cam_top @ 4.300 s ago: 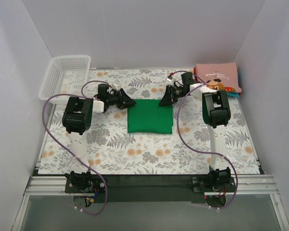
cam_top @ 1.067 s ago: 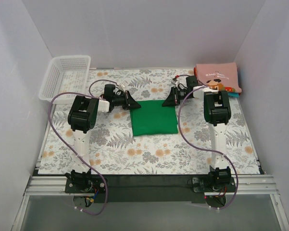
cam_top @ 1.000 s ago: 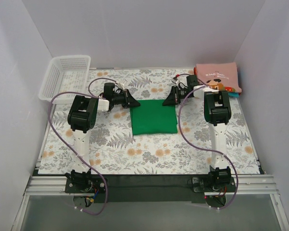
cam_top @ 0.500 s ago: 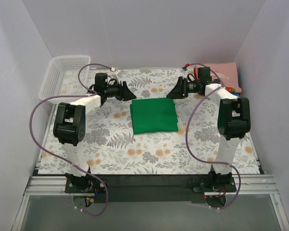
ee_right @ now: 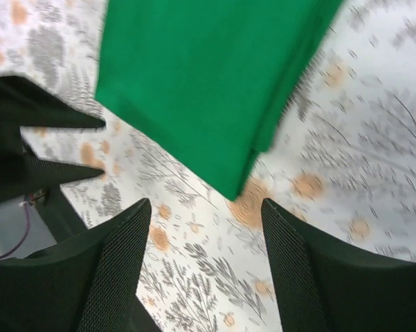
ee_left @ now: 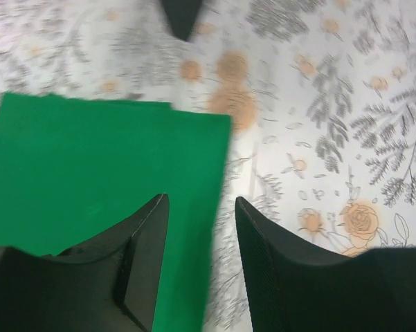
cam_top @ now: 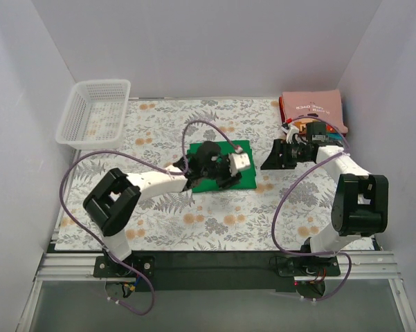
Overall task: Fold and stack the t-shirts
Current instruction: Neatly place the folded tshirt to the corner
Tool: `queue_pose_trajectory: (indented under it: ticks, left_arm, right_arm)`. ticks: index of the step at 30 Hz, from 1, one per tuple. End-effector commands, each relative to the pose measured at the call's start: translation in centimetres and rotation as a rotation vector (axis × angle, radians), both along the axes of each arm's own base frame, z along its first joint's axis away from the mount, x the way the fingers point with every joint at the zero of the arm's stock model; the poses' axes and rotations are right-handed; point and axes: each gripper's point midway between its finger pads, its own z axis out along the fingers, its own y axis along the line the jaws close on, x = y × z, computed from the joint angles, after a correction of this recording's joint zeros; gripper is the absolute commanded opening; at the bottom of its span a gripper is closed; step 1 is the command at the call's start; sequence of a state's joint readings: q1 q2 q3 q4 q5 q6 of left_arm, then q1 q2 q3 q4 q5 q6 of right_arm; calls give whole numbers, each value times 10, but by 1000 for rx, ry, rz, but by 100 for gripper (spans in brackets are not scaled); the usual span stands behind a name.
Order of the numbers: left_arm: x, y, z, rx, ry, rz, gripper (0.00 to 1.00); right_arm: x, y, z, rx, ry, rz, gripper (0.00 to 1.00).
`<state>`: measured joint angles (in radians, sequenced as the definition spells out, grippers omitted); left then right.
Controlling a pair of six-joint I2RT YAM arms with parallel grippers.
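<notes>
A white plastic mesh basket (cam_top: 93, 111) sits at the far left corner of the tabletop (cam_top: 194, 221). The tabletop has grey leaves and orange flowers on it. White walls (cam_top: 208, 48) stand around it.

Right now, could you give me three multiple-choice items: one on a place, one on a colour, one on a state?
1. Where does the white basket stand? A far left corner; B far right corner; C near edge.
2. What colour is the folded shirt in the middle? A teal; B green; C pink.
3. How is the right hand? A open, empty; B shut on the shirt; C shut on the basket.
A: the top view shows it far left. B: plain green cloth. A: fingers apart, gripping nothing.
</notes>
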<state>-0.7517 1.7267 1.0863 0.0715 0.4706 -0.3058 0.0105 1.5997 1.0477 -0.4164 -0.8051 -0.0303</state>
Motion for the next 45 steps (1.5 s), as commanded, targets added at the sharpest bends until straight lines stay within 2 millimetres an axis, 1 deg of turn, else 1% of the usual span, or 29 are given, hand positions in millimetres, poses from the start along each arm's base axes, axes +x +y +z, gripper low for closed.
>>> queue_pose_trajectory:
  ticks: [1,2,3,5,6,8,9,10,12,13,14,18,19,20,22,25,26,29,31,32,33,34,35,36,39,40,41,43,45]
  left_arm:
    - [6,-18,-5,100,-316,-18,42]
    - [6,-26,-3,93,-338,-24,42]
    - [3,-33,-18,122,-336,-42,41]
    - [2,-41,-26,136,-350,-62,39]
    - [-3,-43,-37,157,-370,-107,38]
    - [-9,-49,-41,146,-424,-165,37]
    - [-15,-49,-53,175,-458,-205,36]
    - [-17,-49,-58,186,-473,-222,36]
    - [-16,-51,-62,189,-504,-230,35]
    - [-15,-52,-69,205,-513,-238,35]
    - [-16,-53,-70,204,-522,-244,34]
    - [-22,-59,-79,213,-538,-280,33]
    - [-23,-59,-83,219,-534,-287,33]
    - [-25,-61,-84,217,-534,-294,33]
    - [-27,-63,-91,225,-526,-298,33]
    - [-24,-67,-94,224,-528,-289,33]
    - [-24,-67,-99,233,-522,-291,33]
    - [-21,-70,-106,239,-518,-280,31]
    - [-20,-71,-107,237,-517,-274,28]
    - [-20,-72,-107,236,-518,-274,25]
    - [-20,-72,-106,233,-518,-272,23]
    - [-21,-72,-105,225,-514,-275,20]
    - [-20,-74,-101,215,-516,-268,17]
    - [-20,-75,-98,206,-515,-266,11]
    - [-21,-76,-90,188,-500,-249,2]
    - [-21,-77,-84,175,-499,-244,1]
    - [-22,-78,-81,165,-498,-244,0]
    - [-22,-78,-75,144,-496,-238,0]
    - [-22,-79,-67,118,-482,-225,0]
  right_arm:
    - [-2,-30,-3,-144,-65,-62,73]
    - [-4,-29,-1,-132,-60,-63,73]
    - [-6,-30,0,-131,-60,-70,73]
    - [-4,-36,-1,-157,-68,-93,74]
    - [-3,-40,1,-162,-70,-106,74]
    - [-2,-45,-1,-162,-64,-123,75]
    - [-2,-49,-3,-154,-41,-146,75]
    - [-1,-51,-3,-134,-32,-155,78]
    - [1,-63,-4,-97,10,-211,85]
    - [1,-66,-3,-66,25,-221,93]
    - [2,-75,-4,-45,39,-254,98]
    - [-3,-92,-23,26,142,-329,98]
    - [-6,-90,-22,69,154,-323,98]
    - [-6,-95,-23,87,165,-341,98]
    - [-7,-93,-20,109,161,-338,98]
    - [-7,-92,-12,114,131,-356,98]
    - [-12,-90,-11,120,125,-359,98]
    - [-14,-88,-1,127,65,-380,98]
    - [-21,-89,-10,101,49,-406,98]
    - [-18,-91,-5,92,-10,-418,98]
    - [-27,-87,-16,106,22,-435,98]
    - [-30,-84,-17,122,22,-438,98]
    - [-26,-84,-15,129,-21,-441,98]
    - [-27,-82,-18,143,-11,-445,98]
    - [-24,-74,-22,169,19,-410,98]
    - [-20,-73,-21,175,26,-407,98]
    - [-21,-67,-29,186,71,-398,98]
    - [-12,-64,-32,193,76,-413,98]
    - [-9,-58,-40,200,101,-431,98]
